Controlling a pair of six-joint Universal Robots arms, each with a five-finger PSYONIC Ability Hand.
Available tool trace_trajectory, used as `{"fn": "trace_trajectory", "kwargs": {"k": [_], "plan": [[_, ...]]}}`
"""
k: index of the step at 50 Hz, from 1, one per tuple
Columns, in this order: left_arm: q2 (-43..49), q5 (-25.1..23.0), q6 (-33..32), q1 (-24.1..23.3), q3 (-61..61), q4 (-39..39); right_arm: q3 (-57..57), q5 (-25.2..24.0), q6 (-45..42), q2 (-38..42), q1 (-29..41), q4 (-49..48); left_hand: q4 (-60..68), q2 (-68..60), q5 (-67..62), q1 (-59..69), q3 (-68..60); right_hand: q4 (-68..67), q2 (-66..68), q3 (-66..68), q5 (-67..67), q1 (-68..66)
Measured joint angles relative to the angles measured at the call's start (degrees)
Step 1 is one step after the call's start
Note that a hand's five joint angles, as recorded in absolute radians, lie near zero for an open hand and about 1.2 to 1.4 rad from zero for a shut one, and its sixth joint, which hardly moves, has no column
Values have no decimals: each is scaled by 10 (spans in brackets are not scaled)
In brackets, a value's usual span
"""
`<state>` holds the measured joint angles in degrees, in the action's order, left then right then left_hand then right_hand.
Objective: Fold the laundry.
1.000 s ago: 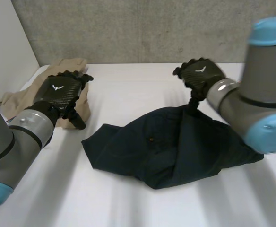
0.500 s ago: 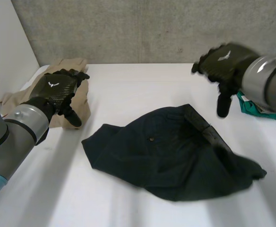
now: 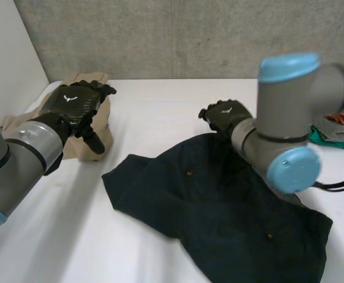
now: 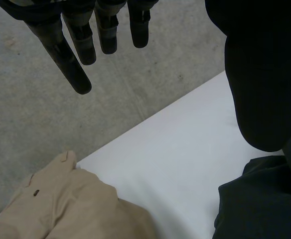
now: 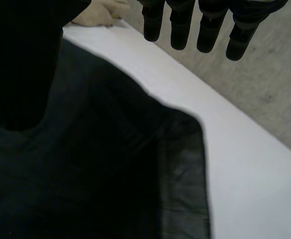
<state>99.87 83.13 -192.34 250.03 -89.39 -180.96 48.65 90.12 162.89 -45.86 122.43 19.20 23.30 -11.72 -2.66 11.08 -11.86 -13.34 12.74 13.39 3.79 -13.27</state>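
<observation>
At the far left corner of the white table [image 3: 160, 106] lies a crumpled beige garment [image 3: 103, 131], close to the concrete wall [image 3: 178, 35]. The left hand [image 3: 73, 106] hangs over it, palm down. In the left wrist view its fingers [image 4: 79, 47] reach out nearly straight and apart from the thumb [image 4: 265, 79], with nothing between them: the hand is open and empty. That view also shows the beige garment [image 4: 61, 204] under the fingertips, and bare table [image 4: 175, 149] between it and a corner of dark cloth [image 4: 260, 204].

The dark navy garment [image 3: 219, 206], the piece being worked on, is spread unevenly across the middle and right of the table. It runs from a point near the beige garment down to the near right edge. Two small studs show on it, and its surface is creased.

The right hand [image 3: 225, 115] is at the far edge of this garment, and the grey right arm [image 3: 284, 124] with its light-blue caps crosses above the cloth. In the right wrist view its fingers [image 5: 205, 25] are straight and spread, with the thumb [image 5: 21, 59] off to one side, and it grips nothing. Whether it touches the dark navy garment [image 5: 110, 164] beneath cannot be told.

At the right edge of the table sits a small heap of green, grey and reddish cloth [image 3: 336, 128], apart from the dark garment.
</observation>
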Motion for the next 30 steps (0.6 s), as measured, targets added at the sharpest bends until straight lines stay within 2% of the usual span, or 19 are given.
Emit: {"fn": "trace_trajectory", "kwargs": {"k": [3, 6, 7, 9, 15, 22, 26, 30], "plan": [[13, -3, -1, -3, 9, 0, -14, 6, 7, 33, 3, -27, 0, 0, 0, 0, 0, -71, 75, 73, 65, -62], [31, -7, -2, -5, 23, 2, -26, 10, 4, 51, 6, -42, 0, 0, -1, 0, 0, -254, 275, 254, 252, -269], [40, -9, -2, -6, 30, 3, -30, 11, 0, 54, 6, -44, 0, 0, -1, 0, 0, -370, 397, 371, 364, -389], [56, -13, -3, -6, 43, 6, -33, 11, -7, 50, 7, -43, 0, 0, -1, 0, 0, -491, 512, 496, 483, -501], [102, -23, -4, -8, 85, 18, -19, -2, -28, -2, 7, -22, 0, 0, -1, 0, 0, -550, 543, 539, 518, -514], [192, -58, -6, -14, 168, 61, 60, -83, -68, -155, 8, -4, 0, 0, -1, 0, 0, -551, 543, 544, 518, -514], [242, -96, -5, -20, 212, 100, 111, -136, -79, -242, 8, -8, 0, 0, -1, 0, 0, -551, 543, 544, 518, -514], [283, -135, -4, -28, 247, 144, 141, -170, -76, -296, 3, -16, 0, 0, -1, 0, 0, -551, 543, 544, 518, -514]]}}
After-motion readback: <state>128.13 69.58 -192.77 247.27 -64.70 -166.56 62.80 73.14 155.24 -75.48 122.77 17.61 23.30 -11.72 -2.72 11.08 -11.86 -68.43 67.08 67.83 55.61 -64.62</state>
